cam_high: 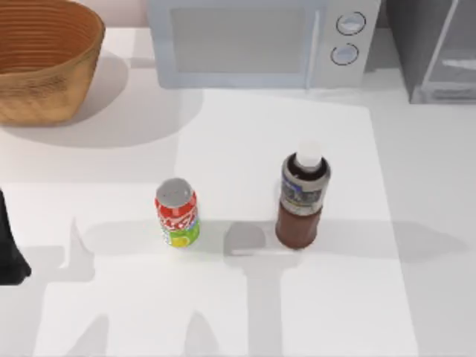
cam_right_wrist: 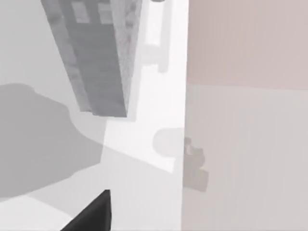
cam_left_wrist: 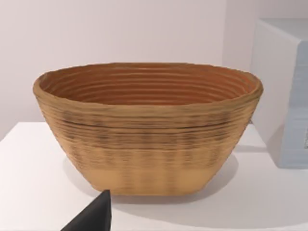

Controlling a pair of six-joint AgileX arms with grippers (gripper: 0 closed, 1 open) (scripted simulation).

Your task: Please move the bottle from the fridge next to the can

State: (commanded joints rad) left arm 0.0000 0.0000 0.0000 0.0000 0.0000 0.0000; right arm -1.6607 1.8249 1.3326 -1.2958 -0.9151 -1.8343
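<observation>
- Standing upright on the white table (cam_high: 416, 245): the bottle (cam_high: 301, 201), dark brown, white cap, grey-blue label band; right of table centre, out in the open.
- The can (cam_high: 177, 213): upright, red upper body, green-yellow lower band, silver top; to the left of the bottle, near it but apart.
- The fridge (cam_high: 435, 48): grey cabinet with glass-panelled door, far right corner, well apart from the bottle.
- White microwave (cam_high: 260, 41): two round knobs, far edge, behind both drinks.
- Woven basket (cam_high: 44, 59): far left corner.
- Left arm (cam_high: 11, 253): dark part at the table's left edge; jaw state cannot be told.
- Right gripper: jaw state cannot be told; its wrist camera faces the fridge.
</observation>
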